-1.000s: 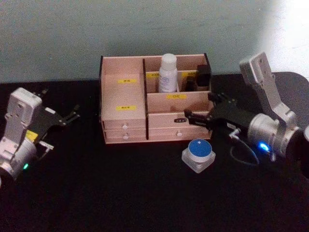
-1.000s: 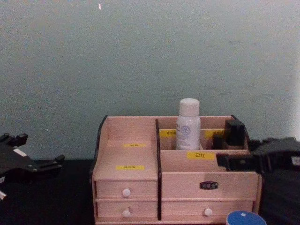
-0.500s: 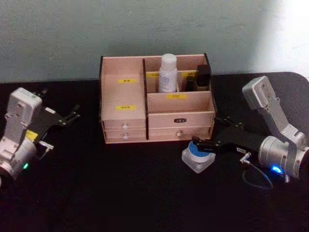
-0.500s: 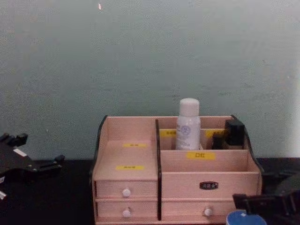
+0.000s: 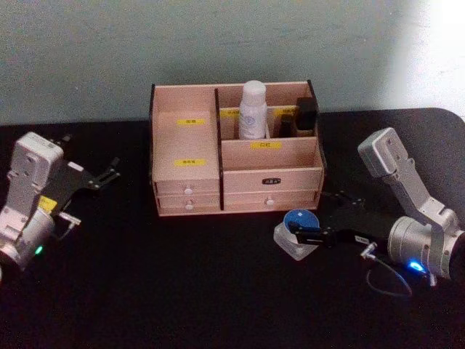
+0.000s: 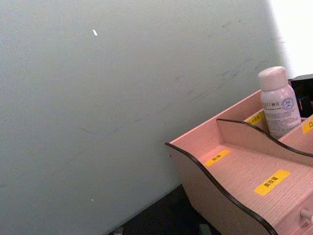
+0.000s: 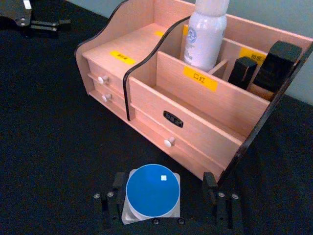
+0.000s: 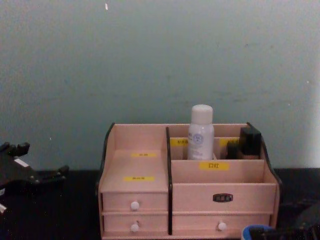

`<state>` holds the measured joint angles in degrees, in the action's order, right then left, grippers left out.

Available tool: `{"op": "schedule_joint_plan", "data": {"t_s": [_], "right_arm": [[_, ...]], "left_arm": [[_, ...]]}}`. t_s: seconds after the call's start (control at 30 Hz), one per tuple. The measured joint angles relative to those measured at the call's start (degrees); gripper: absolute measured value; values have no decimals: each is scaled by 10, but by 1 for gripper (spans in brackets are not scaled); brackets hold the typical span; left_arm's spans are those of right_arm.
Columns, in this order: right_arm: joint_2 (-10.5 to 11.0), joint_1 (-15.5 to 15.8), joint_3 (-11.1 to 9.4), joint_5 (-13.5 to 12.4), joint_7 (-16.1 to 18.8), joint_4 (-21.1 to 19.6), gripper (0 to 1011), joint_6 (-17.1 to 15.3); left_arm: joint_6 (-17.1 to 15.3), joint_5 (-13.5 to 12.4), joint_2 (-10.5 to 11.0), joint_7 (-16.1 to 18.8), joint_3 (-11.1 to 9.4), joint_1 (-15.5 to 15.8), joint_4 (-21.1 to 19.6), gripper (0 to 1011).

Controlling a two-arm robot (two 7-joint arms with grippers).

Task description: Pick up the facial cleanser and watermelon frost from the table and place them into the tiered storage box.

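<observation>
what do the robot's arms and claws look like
Both arms have silver-grey, boxy wrist housings that end in black claws with thin fingers. The left arm carries a yellow sticker and a small green light behind the left claw. The right arm has a blue light and a thin dark cable looping beside it, behind the right claw.
</observation>
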<state>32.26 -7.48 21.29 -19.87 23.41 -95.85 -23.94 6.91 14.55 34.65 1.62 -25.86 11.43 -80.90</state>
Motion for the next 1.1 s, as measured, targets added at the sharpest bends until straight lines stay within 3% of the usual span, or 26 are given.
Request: {"op": "schedule_joint_plan", "data": {"t_s": [1.1], "right_arm": [[-11,-8,22,1,-2,23,1000,-6]], "left_arm": [[0,0,0,0,0,0,0,1001]]}}
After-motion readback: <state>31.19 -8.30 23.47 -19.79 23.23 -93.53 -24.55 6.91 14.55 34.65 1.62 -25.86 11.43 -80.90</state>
